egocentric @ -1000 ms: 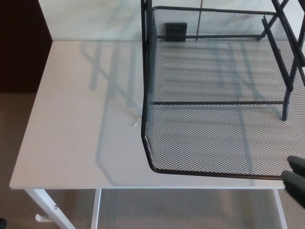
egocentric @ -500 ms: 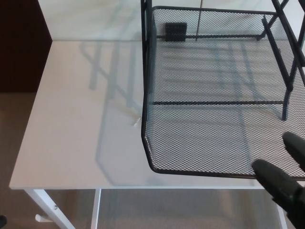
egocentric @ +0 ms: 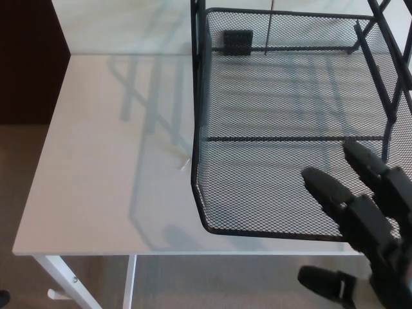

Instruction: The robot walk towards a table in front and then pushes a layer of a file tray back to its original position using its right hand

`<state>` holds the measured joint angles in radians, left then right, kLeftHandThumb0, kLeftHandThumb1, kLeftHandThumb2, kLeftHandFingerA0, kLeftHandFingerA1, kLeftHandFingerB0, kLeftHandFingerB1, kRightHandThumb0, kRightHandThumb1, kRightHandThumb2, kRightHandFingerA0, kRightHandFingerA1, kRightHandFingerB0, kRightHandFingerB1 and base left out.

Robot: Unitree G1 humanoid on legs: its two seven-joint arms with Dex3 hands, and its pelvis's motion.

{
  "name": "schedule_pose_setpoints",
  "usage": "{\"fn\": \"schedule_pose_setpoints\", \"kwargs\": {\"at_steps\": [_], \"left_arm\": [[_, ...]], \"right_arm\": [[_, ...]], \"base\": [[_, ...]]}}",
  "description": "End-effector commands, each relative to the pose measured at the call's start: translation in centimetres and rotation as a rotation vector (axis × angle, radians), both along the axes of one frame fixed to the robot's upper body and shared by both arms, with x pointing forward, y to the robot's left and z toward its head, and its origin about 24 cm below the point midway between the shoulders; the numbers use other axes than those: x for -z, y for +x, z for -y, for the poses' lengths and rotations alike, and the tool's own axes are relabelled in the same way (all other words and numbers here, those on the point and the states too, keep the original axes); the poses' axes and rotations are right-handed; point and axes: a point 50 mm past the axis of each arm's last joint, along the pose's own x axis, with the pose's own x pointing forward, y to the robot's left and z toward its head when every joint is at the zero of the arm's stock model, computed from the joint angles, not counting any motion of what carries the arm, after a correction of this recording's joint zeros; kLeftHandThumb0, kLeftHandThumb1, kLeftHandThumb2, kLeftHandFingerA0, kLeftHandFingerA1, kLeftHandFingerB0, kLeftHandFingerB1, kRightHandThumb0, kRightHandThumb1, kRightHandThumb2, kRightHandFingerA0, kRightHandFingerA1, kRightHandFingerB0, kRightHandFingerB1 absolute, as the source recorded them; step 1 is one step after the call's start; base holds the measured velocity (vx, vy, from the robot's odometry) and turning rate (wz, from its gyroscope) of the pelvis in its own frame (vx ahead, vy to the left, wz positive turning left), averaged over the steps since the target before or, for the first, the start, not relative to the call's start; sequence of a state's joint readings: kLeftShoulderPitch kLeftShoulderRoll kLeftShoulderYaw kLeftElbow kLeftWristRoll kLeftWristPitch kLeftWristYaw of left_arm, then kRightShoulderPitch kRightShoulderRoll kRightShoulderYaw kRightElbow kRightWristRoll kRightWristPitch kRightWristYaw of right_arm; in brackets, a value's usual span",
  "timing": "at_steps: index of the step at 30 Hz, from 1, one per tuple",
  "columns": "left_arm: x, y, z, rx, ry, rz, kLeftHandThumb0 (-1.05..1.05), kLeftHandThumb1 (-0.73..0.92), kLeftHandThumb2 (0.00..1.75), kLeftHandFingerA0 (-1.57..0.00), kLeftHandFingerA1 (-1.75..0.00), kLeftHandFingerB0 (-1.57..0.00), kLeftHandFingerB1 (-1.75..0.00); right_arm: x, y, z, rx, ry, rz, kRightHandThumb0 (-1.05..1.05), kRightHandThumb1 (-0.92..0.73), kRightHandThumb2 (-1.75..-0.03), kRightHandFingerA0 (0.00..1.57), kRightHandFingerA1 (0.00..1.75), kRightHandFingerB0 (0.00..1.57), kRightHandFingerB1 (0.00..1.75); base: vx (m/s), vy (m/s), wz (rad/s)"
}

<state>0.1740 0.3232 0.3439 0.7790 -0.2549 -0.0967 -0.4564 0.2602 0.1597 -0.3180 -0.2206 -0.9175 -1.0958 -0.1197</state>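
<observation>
So the black wire-mesh file tray [egocentric: 290,129] sits on the right half of the white table [egocentric: 103,180], and its pulled-out mesh layer [egocentric: 270,199] sticks out toward the robot, with the curved front rim ending just short of the table's near edge. The black frame posts [egocentric: 197,71] stand upright at the tray's left side, and more bars run along the right.

The right hand [egocentric: 360,219] comes in from the bottom right corner, open, fingers [egocentric: 325,188] spread apart and holding nothing. Two fingers reach over the front right part of the pulled-out layer and the thumb [egocentric: 322,282] hangs lower, below the table edge. Honestly I can't tell from this angle if the fingers are touching the mesh or just floating above it.

There's a tiny white scrap [egocentric: 183,163] on the table just left of the tray. Beige carpet [egocentric: 19,193] and a dark cabinet [egocentric: 29,58] are off to the left. The left hand barely shows, just a dark fingertip in the bottom left corner.
</observation>
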Motion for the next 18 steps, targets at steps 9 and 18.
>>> {"fn": "schedule_pose_setpoints", "kwargs": {"at_steps": [9, 18], "left_arm": [[-1.1, 0.6, -0.8, 0.041, 0.021, 0.002, -0.26, 0.55, 0.56, -0.55, -0.51, -0.44, -0.4], [-1.2, 0.7, -0.8, 0.045, 0.025, 0.006, -0.25, 0.54, 0.55, -0.55, -0.51, -0.46, -0.4]], "right_arm": [[4.1, 7.6, 0.9, 0.326, -0.282, -0.157, -0.66, -0.41, -0.79, 0.04, 0.1, 0.1, 0.35], [4.7, 9.0, 1.4, 0.364, -0.315, -0.187, -0.66, -0.5, -0.56, 0.0, 0.25, 0.13, 0.28]], "base": [[0.0, 0.0, 0.0], [0.0, 0.0, 0.0]]}}
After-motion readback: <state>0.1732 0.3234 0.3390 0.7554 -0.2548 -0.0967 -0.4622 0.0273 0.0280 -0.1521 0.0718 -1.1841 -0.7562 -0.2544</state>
